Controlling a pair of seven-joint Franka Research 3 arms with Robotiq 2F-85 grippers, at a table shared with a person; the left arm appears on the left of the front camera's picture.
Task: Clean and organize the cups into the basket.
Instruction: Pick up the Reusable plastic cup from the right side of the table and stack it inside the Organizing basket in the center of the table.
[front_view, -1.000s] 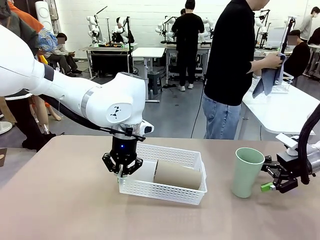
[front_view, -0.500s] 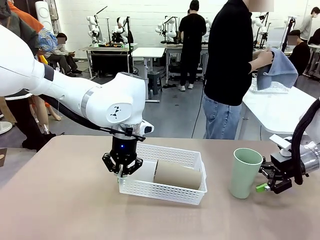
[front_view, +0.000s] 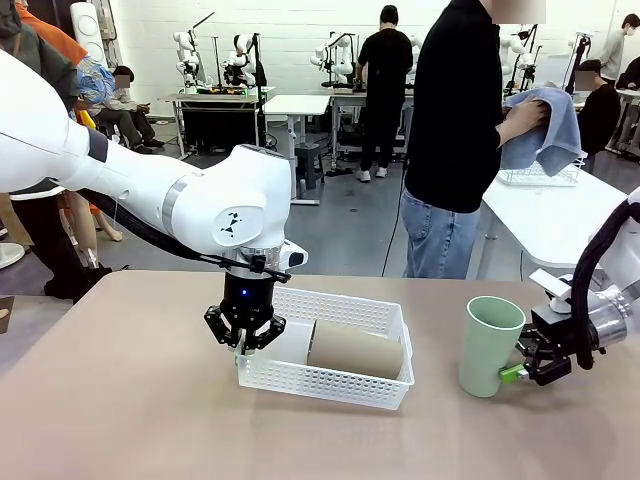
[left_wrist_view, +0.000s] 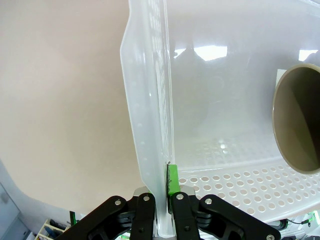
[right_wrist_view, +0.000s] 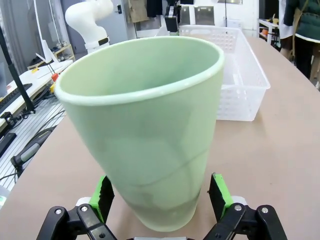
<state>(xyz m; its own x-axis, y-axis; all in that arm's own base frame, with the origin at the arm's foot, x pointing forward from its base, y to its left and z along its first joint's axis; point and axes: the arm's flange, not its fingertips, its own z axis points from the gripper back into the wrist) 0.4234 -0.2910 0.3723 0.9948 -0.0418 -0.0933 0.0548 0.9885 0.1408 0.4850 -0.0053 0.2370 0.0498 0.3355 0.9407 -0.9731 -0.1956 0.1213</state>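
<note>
The white lattice basket (front_view: 325, 383) lies mid-table, and one tan-brown cup (front_view: 355, 349) rests on its side inside it. My left gripper (front_view: 245, 340) points straight down and is shut on the basket's left rim; the left wrist view shows its fingers (left_wrist_view: 172, 181) pinching that wall (left_wrist_view: 150, 125), with the tan cup's open mouth (left_wrist_view: 300, 117) at the right. A mint-green cup (front_view: 490, 345) stands upright to the right of the basket. My right gripper (front_view: 522, 370) is open, and its green pads (right_wrist_view: 102, 197) stand either side of the green cup's (right_wrist_view: 150, 125) base.
The basket (right_wrist_view: 235, 75) lies beyond the green cup in the right wrist view. A person in black stands past the table's far edge, holding a blue-grey cloth (front_view: 550, 125) over a white side table (front_view: 560, 215). Bare tabletop (front_view: 120, 400) lies in front and to the left.
My right gripper has slid left, up to the green cup, and now straddles its base; the cup has shifted slightly left. The person has lifted the cloth. My left gripper has stayed still.
</note>
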